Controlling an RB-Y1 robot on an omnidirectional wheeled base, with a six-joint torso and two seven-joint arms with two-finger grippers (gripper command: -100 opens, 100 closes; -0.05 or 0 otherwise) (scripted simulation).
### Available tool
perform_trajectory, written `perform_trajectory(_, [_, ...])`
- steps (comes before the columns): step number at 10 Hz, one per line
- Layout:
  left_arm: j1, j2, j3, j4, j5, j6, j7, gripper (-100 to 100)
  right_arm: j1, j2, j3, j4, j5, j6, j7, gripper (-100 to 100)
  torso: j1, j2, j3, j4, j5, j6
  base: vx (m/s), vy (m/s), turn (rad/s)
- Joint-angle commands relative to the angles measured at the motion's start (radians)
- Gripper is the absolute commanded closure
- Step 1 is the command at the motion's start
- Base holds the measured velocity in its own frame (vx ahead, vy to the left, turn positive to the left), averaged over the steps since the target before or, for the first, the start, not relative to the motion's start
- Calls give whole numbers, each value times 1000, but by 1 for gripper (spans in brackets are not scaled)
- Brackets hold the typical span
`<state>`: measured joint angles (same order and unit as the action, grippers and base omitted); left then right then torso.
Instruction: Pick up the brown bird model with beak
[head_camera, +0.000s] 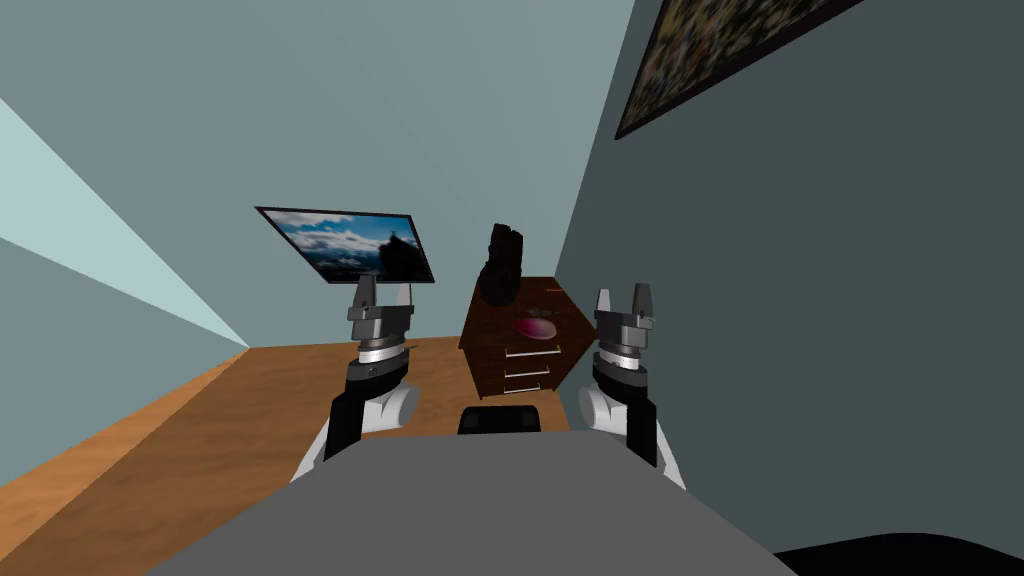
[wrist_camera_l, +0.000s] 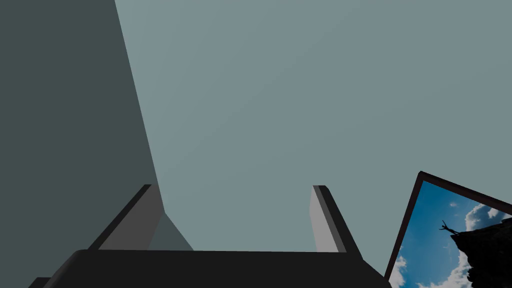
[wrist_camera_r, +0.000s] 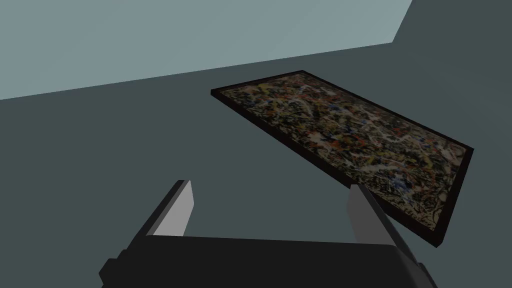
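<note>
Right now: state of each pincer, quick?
Left pincer: open, holding nothing.
Right pincer: open, holding nothing.

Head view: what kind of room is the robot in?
Probably a room in a house, maybe a bedroom: there is a dark wooden dresser with drawers, a framed sky picture and a wood floor.

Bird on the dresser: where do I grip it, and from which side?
Probably its mid-body, across the narrow width. The bird stands tall and upright at the back left of the dresser. A pink thing lies nearer and to the right, so come from the left front. The beak is too dark to find.
</note>
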<state>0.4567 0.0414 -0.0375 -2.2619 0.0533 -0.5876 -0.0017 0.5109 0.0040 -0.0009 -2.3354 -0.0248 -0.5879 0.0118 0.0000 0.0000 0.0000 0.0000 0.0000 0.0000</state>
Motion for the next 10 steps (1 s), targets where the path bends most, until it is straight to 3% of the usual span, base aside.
perform_trajectory(1, [0,0,0,0,0,0,0,0,0,-33,3,9,8,-5,0,-100,0,0,0,0,0,0,-21,-5,25])
perform_trajectory(10, [0,0,0,0,0,0,0,0,-22,-292,9,145,122,-73,9,-100,-3,8,5,2,-1,0,-112,-33,68])
